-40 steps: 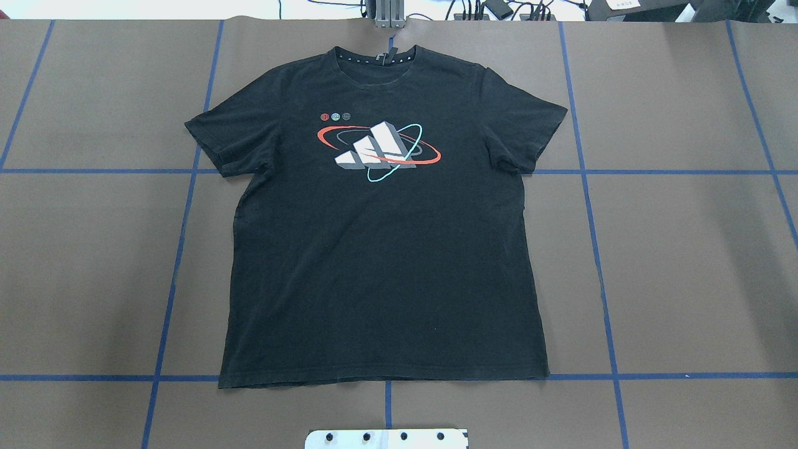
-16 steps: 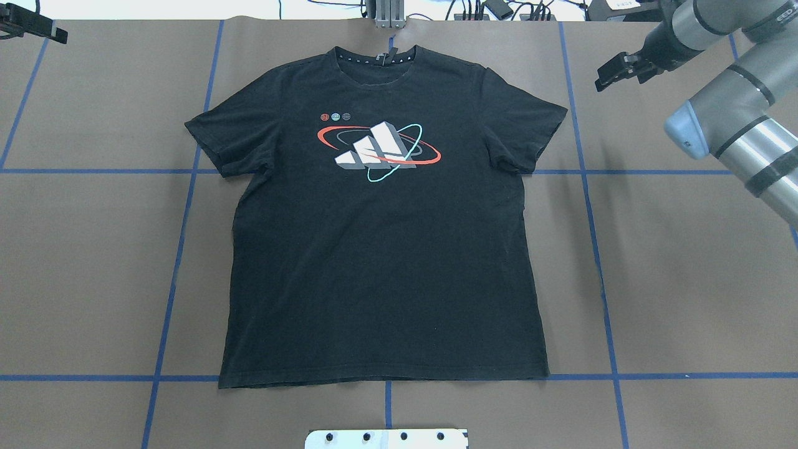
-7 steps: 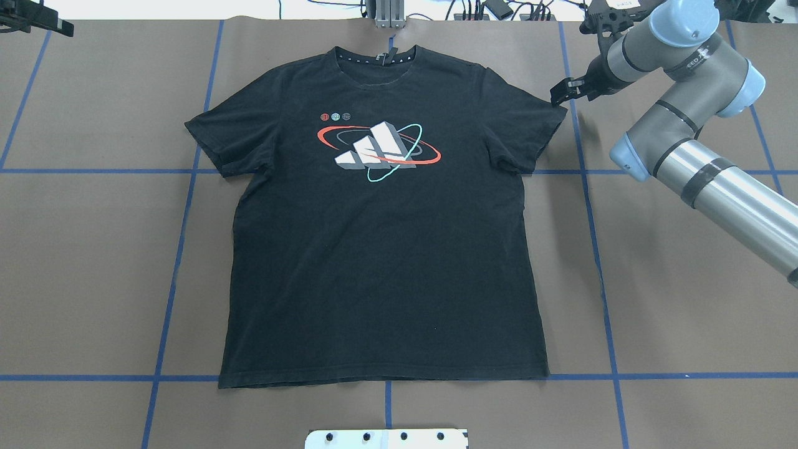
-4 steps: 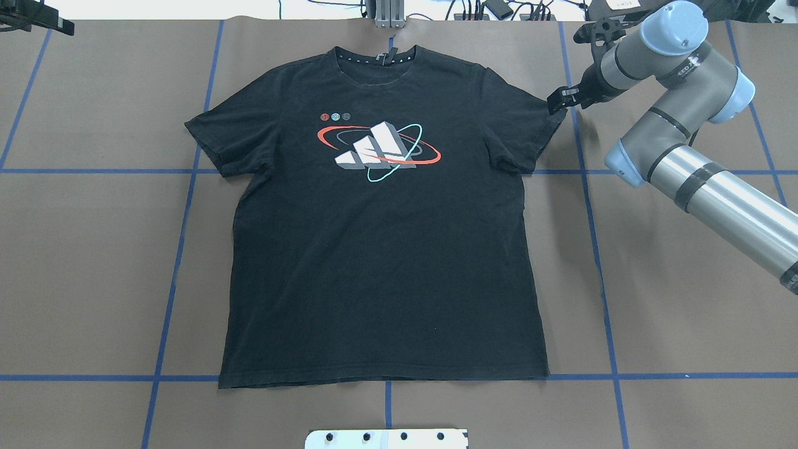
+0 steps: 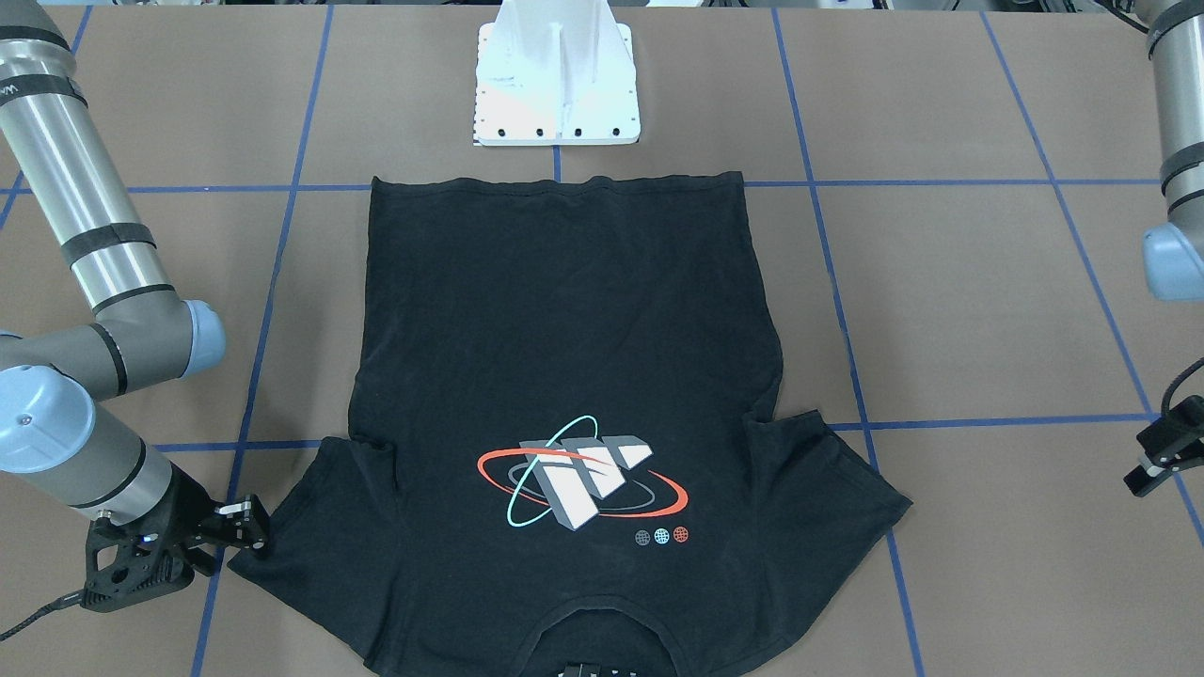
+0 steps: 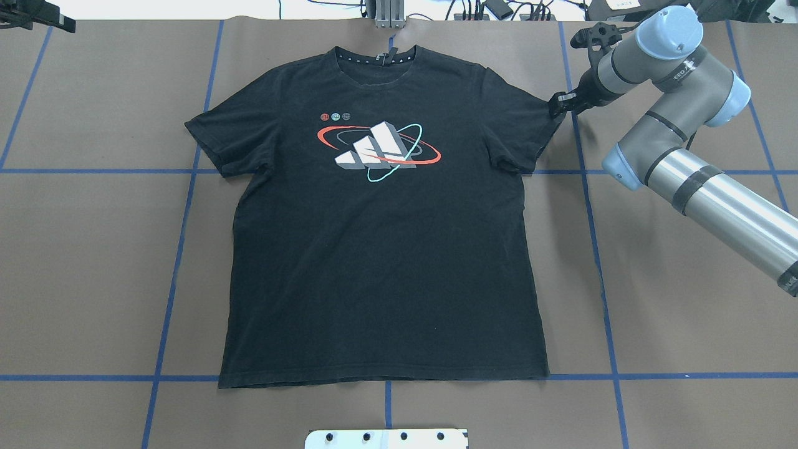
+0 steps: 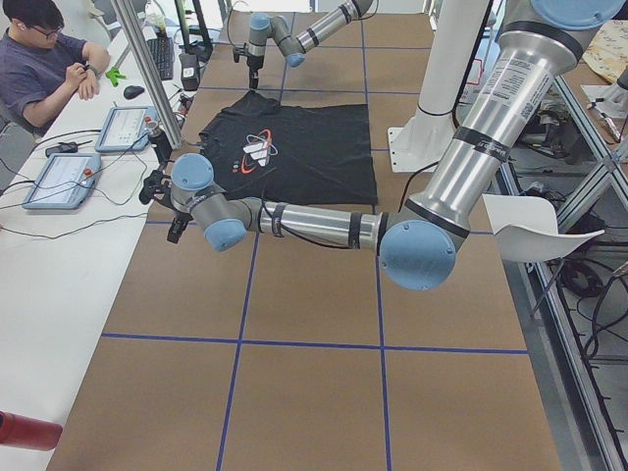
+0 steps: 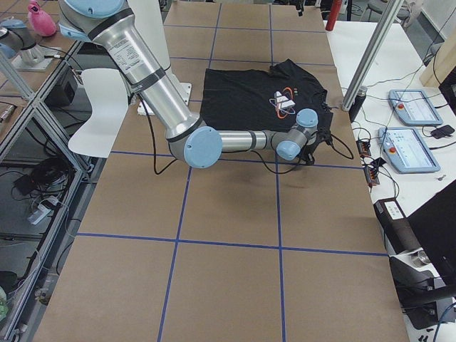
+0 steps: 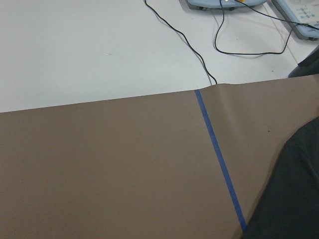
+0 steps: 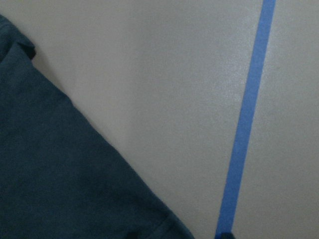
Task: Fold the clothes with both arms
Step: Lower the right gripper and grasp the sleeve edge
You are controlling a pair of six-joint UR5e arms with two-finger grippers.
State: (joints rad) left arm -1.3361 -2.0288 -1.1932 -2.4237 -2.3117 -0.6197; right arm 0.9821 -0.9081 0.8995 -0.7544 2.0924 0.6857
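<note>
The black T-shirt (image 6: 386, 262) lies flat with its logo (image 6: 379, 151) up, collar at the far edge; it also shows in the front view (image 5: 564, 329). My right gripper (image 6: 557, 105) is low at the tip of the shirt's right sleeve (image 6: 530, 125), seen in the front view (image 5: 246, 531) at the sleeve's corner; it is partly open and closing on the cloth. The right wrist view shows the sleeve's hem (image 10: 60, 169) beside a blue tape line. My left gripper (image 6: 43, 19) hovers at the table's far left corner, well away from the left sleeve (image 6: 218, 137); it looks open and empty.
The white base plate (image 6: 386, 438) is at the near edge, just past the shirt's hem. Blue tape lines (image 6: 181, 249) grid the brown table. Beyond the far edge are a white bench with cables (image 9: 209, 69), control tablets (image 7: 64, 177) and a seated operator (image 7: 49, 59).
Both arms have come into view. My right gripper swept in from the far right and down to the right sleeve's tip. The left gripper moved to the far left corner. The shirt has not moved.
</note>
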